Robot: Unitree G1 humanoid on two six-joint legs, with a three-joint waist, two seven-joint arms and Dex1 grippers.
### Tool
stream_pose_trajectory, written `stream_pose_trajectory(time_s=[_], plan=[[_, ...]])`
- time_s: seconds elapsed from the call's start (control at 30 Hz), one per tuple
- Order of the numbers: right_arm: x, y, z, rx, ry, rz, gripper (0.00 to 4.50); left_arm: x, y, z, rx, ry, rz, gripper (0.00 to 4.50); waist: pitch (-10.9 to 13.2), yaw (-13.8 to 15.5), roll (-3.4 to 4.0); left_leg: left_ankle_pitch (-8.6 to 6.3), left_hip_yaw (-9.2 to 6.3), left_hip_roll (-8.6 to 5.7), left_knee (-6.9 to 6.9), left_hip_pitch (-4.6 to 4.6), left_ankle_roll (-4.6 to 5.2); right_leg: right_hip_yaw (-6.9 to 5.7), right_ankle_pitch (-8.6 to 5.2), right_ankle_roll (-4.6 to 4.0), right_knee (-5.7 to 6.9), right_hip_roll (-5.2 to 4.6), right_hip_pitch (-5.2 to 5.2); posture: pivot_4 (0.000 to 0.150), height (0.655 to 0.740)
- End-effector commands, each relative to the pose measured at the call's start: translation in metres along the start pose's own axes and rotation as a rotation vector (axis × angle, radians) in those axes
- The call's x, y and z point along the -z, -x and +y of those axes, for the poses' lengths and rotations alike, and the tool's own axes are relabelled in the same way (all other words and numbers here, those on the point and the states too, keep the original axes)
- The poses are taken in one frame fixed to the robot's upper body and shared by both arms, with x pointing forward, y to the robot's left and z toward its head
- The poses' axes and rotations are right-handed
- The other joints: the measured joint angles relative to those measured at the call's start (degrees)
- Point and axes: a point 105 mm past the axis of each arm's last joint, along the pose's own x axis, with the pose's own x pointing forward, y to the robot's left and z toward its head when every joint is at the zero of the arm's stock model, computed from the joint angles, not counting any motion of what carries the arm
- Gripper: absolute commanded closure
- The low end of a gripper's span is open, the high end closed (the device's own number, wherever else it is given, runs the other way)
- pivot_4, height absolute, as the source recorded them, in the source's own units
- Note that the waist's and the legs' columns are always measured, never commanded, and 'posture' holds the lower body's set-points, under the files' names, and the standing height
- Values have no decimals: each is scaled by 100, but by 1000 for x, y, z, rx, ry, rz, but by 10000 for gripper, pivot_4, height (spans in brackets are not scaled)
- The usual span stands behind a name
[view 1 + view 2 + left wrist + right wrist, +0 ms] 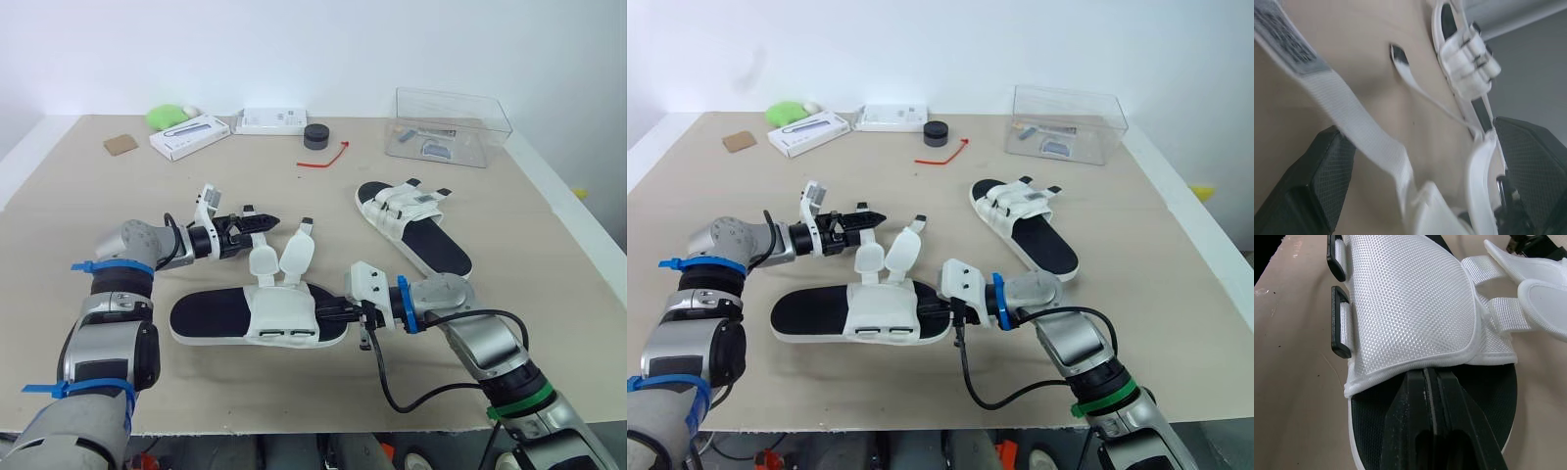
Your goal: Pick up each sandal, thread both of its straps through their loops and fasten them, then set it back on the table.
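Head view: the near sandal (260,318) lies flat on the bench (98,196) between the two hands. Its two straps (297,253) stand unfastened just beside the left hand (257,223). The right hand (335,313) touches its open end. A second sandal (411,225) lies well beyond the right hand.

Left wrist view: fingers (1308,181) are apart, with a strap running between them.

Right wrist view: fingers (1415,396) are pressed together, tips on the footbed at the upper's edge.
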Motion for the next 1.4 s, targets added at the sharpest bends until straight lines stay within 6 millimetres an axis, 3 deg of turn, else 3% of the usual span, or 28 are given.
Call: stream_pose_trajectory(time_s=[0.03, 0.33, 0.43, 0.47, 0.53, 0.7, 0.73, 0.8, 1.0, 1.13, 1.27, 1.4], plan=[[-12, 1, 1, 3, 54, -25, 44133, -13, -3, -10, 34, -18, -46, 0, 0, -1, 0, 0, 0, 0, 0, -1, 0, 0, 0, 1, 0, -1, 0, 1500, 7400], [-12, 1, 2, -1, 57, -20, 44133, -30, -3, -12, 55, 5, -152, 0, 0, -6, 0, 1, -14, 0, 5, -10, -1, -10, 1, 2, 0, -1, -3, 1500, 7400], [-12, 1, 1, -2, 58, -20, 45000, -30, -5, -10, 46, -8, -157, 6225, 0, -6, -1, 1, -26, -1, 11, -22, -1, -22, 1, 2, -1, -4, -4, 1500, 7400], [-12, 1, 1, -3, 59, -19, 45000, -30, -6, -10, 48, -8, -158, 9146, 0, -5, -1, 1, -29, -2, 12, -24, -1, -24, 1, 2, 0, -5, -4, 1500, 7400], [-12, 1, 0, -3, 60, -19, 45000, -30, -6, -10, 46, -12, -156, 20908, 0, -5, 0, 1, -37, -3, 15, -30, -1, -32, 1, 2, -1, -7, -5, 1500, 7400], [-13, 1, 0, -9, 59, -18, 45000, -34, -4, -11, 38, -62, -169, 44366, 0, -6, 0, 1, -44, -3, 17, -33, -2, -37, 2, 1, 0, -7, -6, 1500, 7400], [-13, 1, 0, -10, 59, -18, 45000, -36, -3, -12, 35, -97, -169, 44366, 0, -6, 0, 2, -45, -3, 18, -35, -2, -38, 2, 1, 0, -6, -6, 1500, 7400], [-13, 0, -1, -12, 58, -18, 45000, -35, -2, -16, 32, -204, -138, 44366, 0, -6, 0, 2, -46, -3, 19, -36, -3, -39, 2, 1, 0, -7, -6, 1500, 7400], [-13, 0, -1, -17, 55, -16, 45000, -40, 2, -62, 129, -729, -135, 44366, 0, 1, 0, 3, -49, -3, 20, -42, -6, -38, 2, 0, -1, -10, -8, 1500, 7400], [-11, 0, 1, -17, 54, -12, 45000, -11, 6, -94, 216, -1228, -65, 44366, 0, 5, 0, 3, -50, -2, 18, -42, -7, -29, 3, -2, -1, -14, -7, 1500, 7400], [-10, 0, 2, -16, 51, -10, 45000, 46, 20, -93, 341, -1867, 145, 44366, -1, -3, 2, 3, -46, 0, 18, -38, -7, -23, 4, -4, -3, -22, -7, 1500, 7400], [-8, 1, 2, -19, 53, -4, 45000, 69, 33, -93, 485, -2125, 175, 44366, 0, 24, 2, 8, -49, 2, 18, -39, -11, -34, 7, -13, -3, -34, -7, 1500, 7400]])
